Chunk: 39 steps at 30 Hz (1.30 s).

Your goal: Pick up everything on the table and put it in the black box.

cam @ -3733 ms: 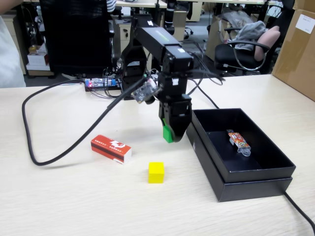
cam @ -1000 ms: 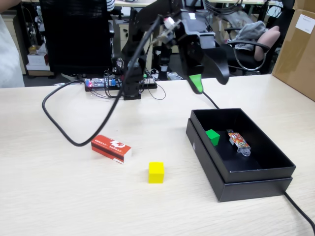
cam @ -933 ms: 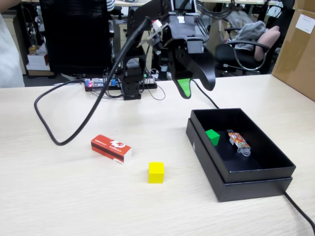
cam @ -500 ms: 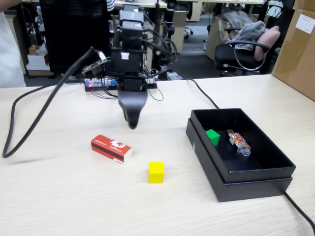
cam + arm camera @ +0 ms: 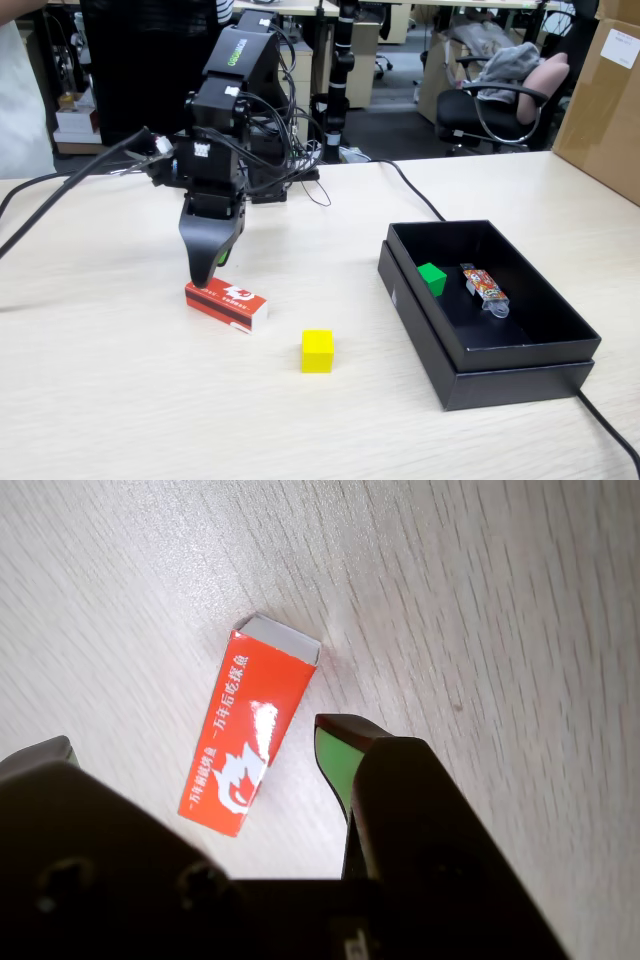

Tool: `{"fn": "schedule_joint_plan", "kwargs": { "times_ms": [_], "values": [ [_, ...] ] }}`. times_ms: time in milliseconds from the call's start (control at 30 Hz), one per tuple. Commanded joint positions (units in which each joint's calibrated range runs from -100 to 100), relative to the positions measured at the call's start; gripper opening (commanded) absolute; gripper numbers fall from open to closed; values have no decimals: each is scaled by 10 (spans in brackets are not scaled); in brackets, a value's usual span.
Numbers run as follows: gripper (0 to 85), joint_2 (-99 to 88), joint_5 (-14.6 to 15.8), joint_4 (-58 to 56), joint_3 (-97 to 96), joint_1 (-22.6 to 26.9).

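The red-and-white box (image 5: 228, 303) lies flat on the table (image 5: 150, 400), left of centre. My gripper (image 5: 208, 274) hangs just above its left end, pointing down. In the wrist view the gripper (image 5: 192, 742) is open: the red-and-white box (image 5: 250, 735) lies between the jaws, nearer the green-padded right finger (image 5: 338, 758), untouched. The yellow cube (image 5: 317, 351) sits in front and to the right. The black box (image 5: 520, 365) stands at the right, with the green cube (image 5: 432, 278) inside near its left wall.
A small colourful packet (image 5: 484, 289) lies in the black box beside the green cube. A thick black cable (image 5: 70, 175) runs off left from the arm; another (image 5: 610, 425) trails at the bottom right. A brown cardboard box (image 5: 605, 90) stands far right.
The green cube was carried to the black box and dropped inside. The arm then swung left across the table and came down over the red-and-white box.
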Motion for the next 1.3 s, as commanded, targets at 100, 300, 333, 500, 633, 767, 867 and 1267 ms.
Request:
{"fn": "schedule_joint_plan", "kwargs": {
  "times_ms": [100,300,333,500,633,767,867,1267],
  "values": [
    [467,20,65,52,5,1],
    [467,49,82,84,-14,10],
    [467,57,83,92,-17,12],
    [465,76,85,104,-21,19],
    [435,84,85,112,-22,23],
    [390,93,82,115,-24,25],
    [274,93,75,141,-33,25],
    [76,91,64,154,-44,20]
  ]
}}
